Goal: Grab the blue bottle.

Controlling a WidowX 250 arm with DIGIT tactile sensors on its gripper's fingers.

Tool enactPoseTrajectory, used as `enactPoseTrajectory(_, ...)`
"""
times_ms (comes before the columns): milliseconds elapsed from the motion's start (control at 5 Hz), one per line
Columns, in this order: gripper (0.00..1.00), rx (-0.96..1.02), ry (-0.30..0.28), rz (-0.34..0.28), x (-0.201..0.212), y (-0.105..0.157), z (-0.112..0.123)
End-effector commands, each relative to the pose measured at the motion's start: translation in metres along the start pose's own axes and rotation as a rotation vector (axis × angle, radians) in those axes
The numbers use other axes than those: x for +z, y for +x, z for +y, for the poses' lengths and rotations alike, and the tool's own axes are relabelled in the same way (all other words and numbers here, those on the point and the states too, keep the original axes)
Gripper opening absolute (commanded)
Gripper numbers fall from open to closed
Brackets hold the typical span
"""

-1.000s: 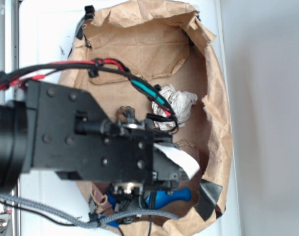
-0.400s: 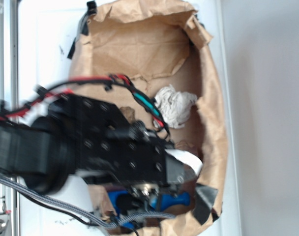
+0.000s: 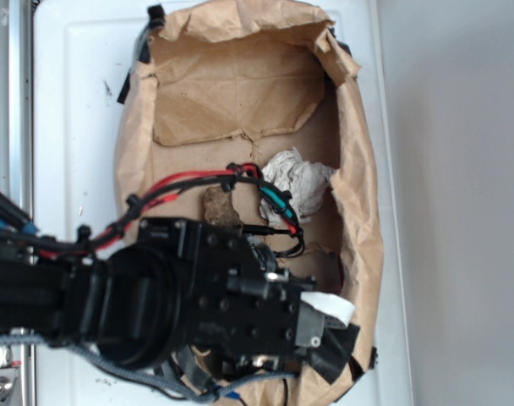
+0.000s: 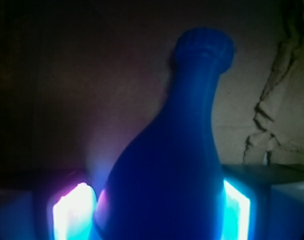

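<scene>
The blue bottle (image 4: 177, 150) fills the wrist view, its wide body low and its narrow neck and flared mouth pointing up the frame. My gripper (image 4: 159, 210) is open and straddles the body, with one glowing finger (image 4: 72, 212) at its left side and the other close against its right. From outside, my gripper (image 3: 325, 338) is down in the near right end of the brown paper bag (image 3: 358, 211), and the arm covers the bottle there.
A crumpled white paper wad (image 3: 299, 182) lies against the bag's right wall, and a small brown lump (image 3: 221, 207) sits mid-bag just beyond the arm. The bag's crumpled walls stand close on the gripper's right. Red and black cables loop over the wrist.
The arm has swung toward the bag's near end and dropped lower. The bottle's blue neck, visible before beside the gripper, is now covered by it.
</scene>
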State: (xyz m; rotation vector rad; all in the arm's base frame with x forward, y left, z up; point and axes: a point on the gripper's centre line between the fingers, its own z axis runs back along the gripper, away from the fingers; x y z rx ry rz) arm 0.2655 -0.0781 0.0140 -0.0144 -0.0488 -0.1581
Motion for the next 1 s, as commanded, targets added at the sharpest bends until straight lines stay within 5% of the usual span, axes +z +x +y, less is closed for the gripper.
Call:
enactPoseTrajectory(0, 0.00, -0.028, -0.073, -0.165, 0.047, 0.017, 0.009)
enactPoseTrajectory(400, 0.00, -0.060, -0.155, -0.380, 0.125, 0.013, 0.053)
enactPoseTrajectory(800, 0.00, -0.113, -0.207, -0.379, 0.167, -0.012, 0.068)
